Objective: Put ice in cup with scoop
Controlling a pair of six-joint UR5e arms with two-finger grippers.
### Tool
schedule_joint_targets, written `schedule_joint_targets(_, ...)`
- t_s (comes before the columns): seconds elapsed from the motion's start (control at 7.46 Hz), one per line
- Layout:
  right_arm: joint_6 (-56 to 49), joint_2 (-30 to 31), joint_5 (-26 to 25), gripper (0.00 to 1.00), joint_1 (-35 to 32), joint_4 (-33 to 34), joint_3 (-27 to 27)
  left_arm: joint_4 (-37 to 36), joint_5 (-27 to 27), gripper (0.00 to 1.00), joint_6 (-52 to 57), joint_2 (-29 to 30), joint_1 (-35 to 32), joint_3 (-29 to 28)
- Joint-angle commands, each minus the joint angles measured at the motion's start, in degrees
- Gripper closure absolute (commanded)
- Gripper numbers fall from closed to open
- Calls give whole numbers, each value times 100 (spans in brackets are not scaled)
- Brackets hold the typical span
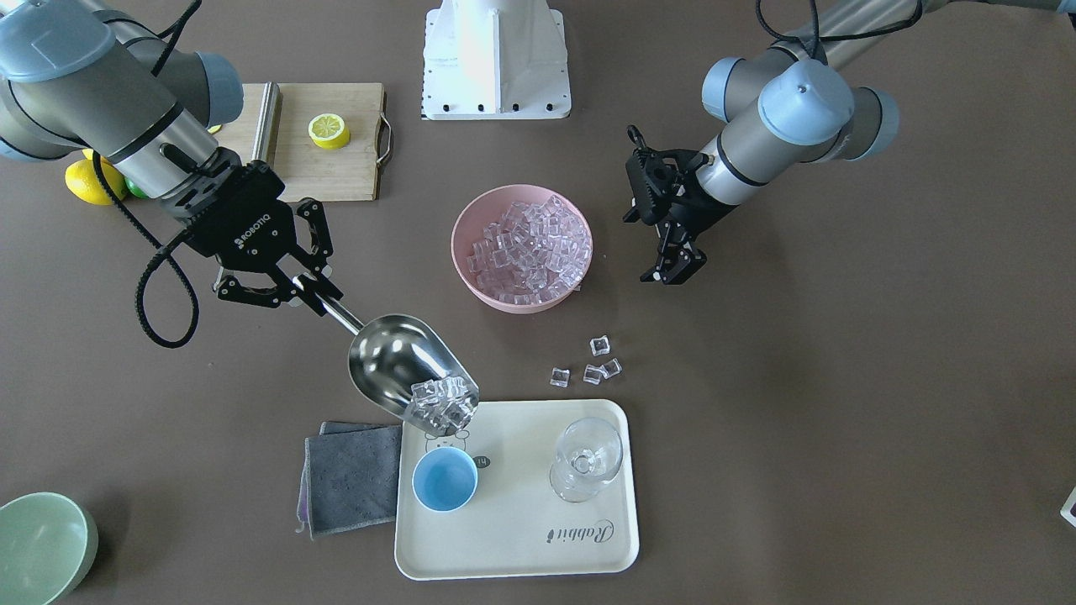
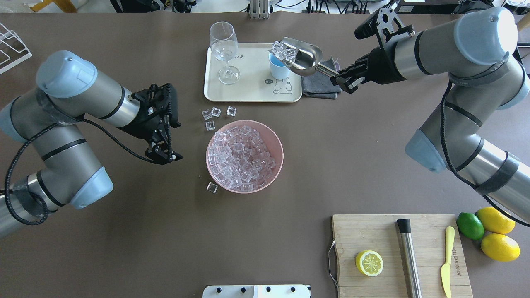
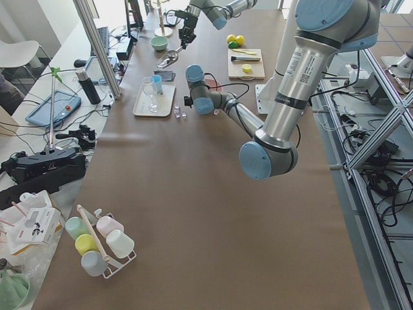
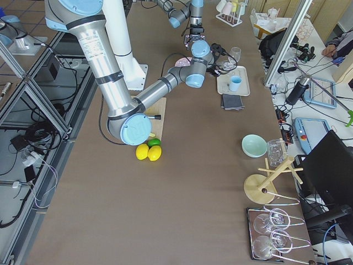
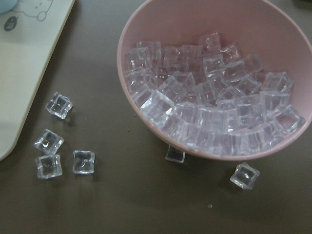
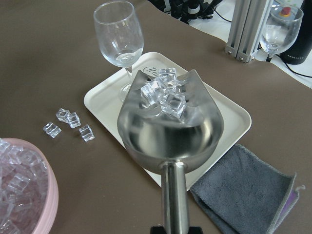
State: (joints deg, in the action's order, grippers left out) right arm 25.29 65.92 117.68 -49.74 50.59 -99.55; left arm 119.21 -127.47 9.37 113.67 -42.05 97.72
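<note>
The right pincer [image 1: 290,290] is clamped on the handle of the steel scoop [image 1: 403,361]. The scoop is tilted tip-down, its open side still facing up, with a cluster of ice cubes [image 1: 441,402] gathered at its lip above the light-blue cup [image 1: 445,479] on the cream tray [image 1: 521,521]. No cubes show inside the cup, so scooping looks done and the pour itself is what remains. The pink bowl [image 1: 521,307] holds plenty more ice, and a few loose cubes [image 1: 588,368] lie on the desk. The left pincer [image 1: 672,270] hangs beside the bowl holding nothing; I cannot tell whether its jaws are parted.
</note>
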Motion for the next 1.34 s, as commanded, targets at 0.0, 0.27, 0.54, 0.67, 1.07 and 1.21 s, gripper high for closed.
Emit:
schedule_joint_targets(0.0,46,-385,-70,100,-202,-5,741,-852,-555,1,4,-591,-599,537)
schedule_joint_targets(0.27,28,-693,-114,100,-264,21,1191,-2176,-745,1,13,-600,-979,869)
schedule_joint_targets(0.54,-181,-799,43,100,-255,439,1264,-3147,-701,1,-5,-609,-1251,889)
schedule_joint_targets(0.67,-278,-721,192,100,-246,634,1115,-3158,-657,1,-31,-653,-1322,880)
schedule_joint_targets(1.07,-445,-764,563,100,-246,1134,939,-3367,-718,0,-154,-1082,-1962,1107)
schedule_joint_targets(1.21,-699,-773,632,100,-246,1555,781,-4344,-701,0,-163,-1049,-2330,1135)
